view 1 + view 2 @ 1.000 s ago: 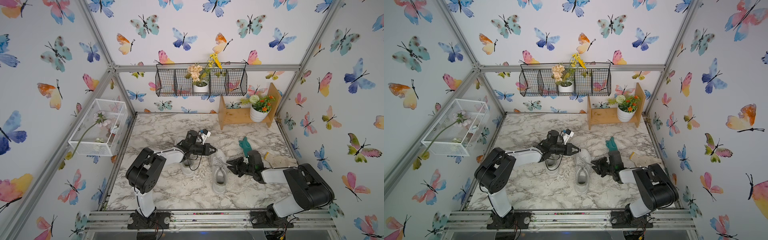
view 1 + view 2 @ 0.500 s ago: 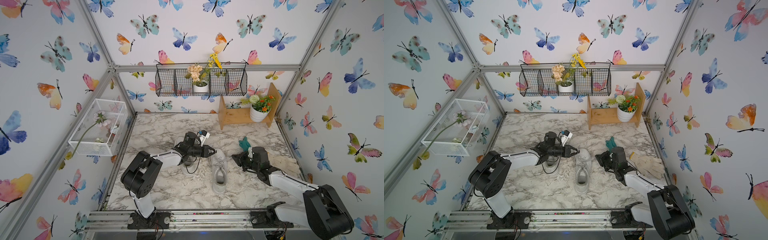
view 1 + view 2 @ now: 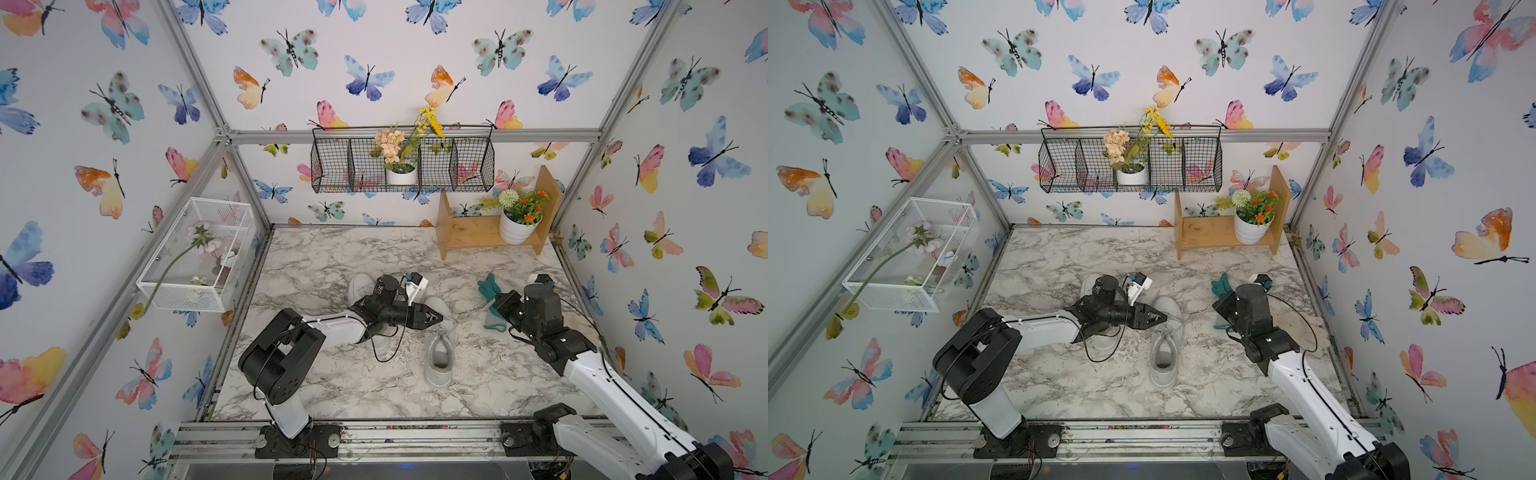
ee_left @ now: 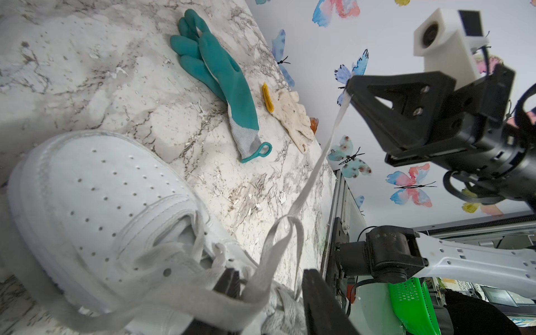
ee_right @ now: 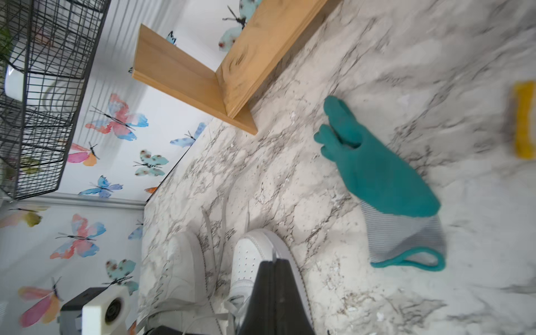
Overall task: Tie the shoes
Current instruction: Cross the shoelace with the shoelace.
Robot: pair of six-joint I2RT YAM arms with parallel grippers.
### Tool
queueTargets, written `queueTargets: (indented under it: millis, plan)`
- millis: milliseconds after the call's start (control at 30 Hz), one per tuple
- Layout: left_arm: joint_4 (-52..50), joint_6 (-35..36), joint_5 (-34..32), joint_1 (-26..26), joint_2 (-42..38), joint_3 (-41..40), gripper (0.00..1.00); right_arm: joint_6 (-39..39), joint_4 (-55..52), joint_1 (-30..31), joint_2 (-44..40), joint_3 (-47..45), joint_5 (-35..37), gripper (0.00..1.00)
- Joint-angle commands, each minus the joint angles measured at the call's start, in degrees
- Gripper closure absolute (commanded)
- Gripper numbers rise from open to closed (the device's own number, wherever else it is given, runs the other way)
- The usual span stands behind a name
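Observation:
Two white shoes lie on the marble table. One shoe [image 3: 438, 353] [image 3: 1163, 357] points away in the middle; the other shoe [image 3: 359, 286] is mostly hidden under my left arm. My left gripper [image 3: 436, 318] [image 4: 269, 293] hovers over the middle shoe's laces, open, with a slack lace loop [image 4: 278, 240] hanging between its fingers [image 4: 317, 301]. My right gripper [image 3: 498, 301] [image 5: 275, 266] is lifted to the right of that shoe. It is shut on the lace [image 4: 319, 162], which runs taut down to the shoe [image 4: 95, 203].
A teal glove [image 3: 488, 291] [image 5: 377, 177] lies just behind my right gripper, with a beige glove [image 3: 1296, 328] to its right. A wooden shelf [image 3: 490, 237] with a flower pot [image 3: 515, 228] stands at the back right. Wire baskets hang on the back and left walls.
My right gripper shut on the lace and pulled it up and to the right, away from the shoe. The left gripper's jaws opened over the laces.

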Motion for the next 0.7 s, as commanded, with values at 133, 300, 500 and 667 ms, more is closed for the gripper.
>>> queueTargets:
  millis: [133,300,500,667]
  plan:
    - [-7.2,4.6,-5.1,-0.1,-3.5,1.4,0.53,-11.5,-10.1,-0.3,-0.8,6.3,15.2,0.98]
    - [-12.1,7.2,-8.0,-0.1,-4.4,3.0,0.51,-15.5,-11.1,-0.4,-0.9,9.1,18.7,0.98]
    - [-23.4,12.6,-16.1,0.1,-7.7,5.4,0.50,-19.1,-11.6,-0.4,-0.9,10.9,21.6,0.98]
    - [-31.9,14.2,-21.7,0.5,-8.9,7.5,0.50,-21.2,-11.6,-0.4,-0.3,11.2,23.6,0.98]
